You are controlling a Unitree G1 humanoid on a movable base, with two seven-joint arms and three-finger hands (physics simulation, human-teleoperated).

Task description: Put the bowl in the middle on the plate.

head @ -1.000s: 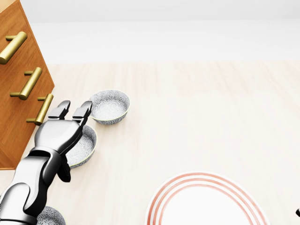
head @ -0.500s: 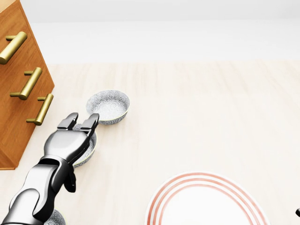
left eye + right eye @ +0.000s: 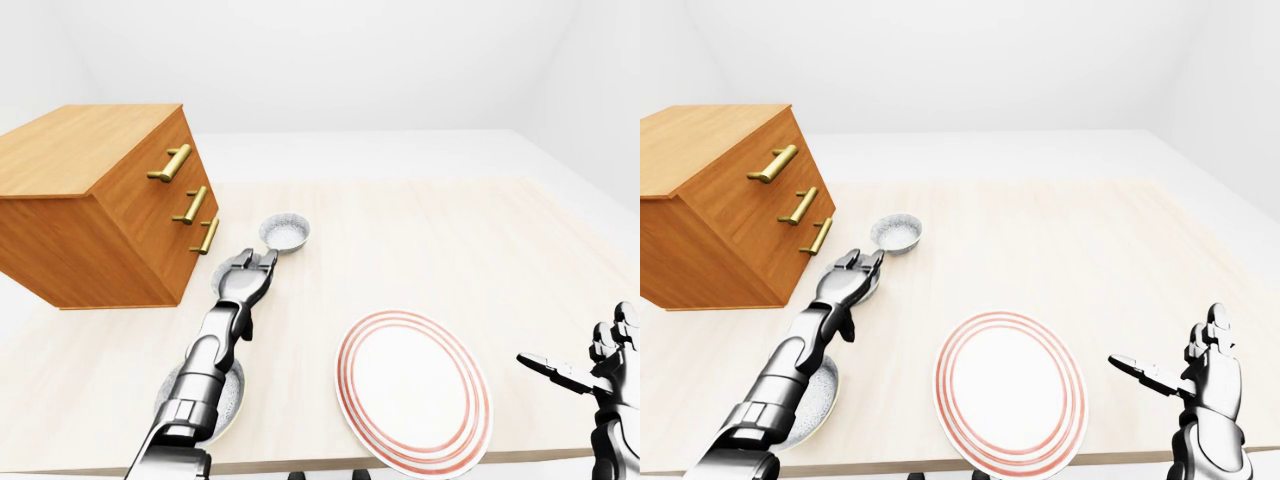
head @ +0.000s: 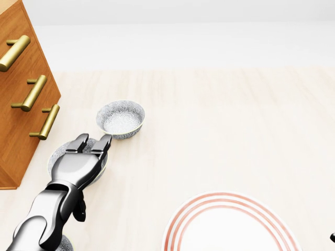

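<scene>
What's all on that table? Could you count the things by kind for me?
Bowls: 3, namely top bowl, middle bowl, bottom bowl
Plate: 1
Drawer chest: 1
Total: 5

Light wood table (image 3: 430, 240). Wooden drawer chest (image 3: 90, 200) at its far left, three brass handles (image 3: 176, 162) facing right. Far bowl (image 4: 121, 118), patterned, near chest's right; near bowl (image 3: 820, 395) at near-left edge.
</scene>
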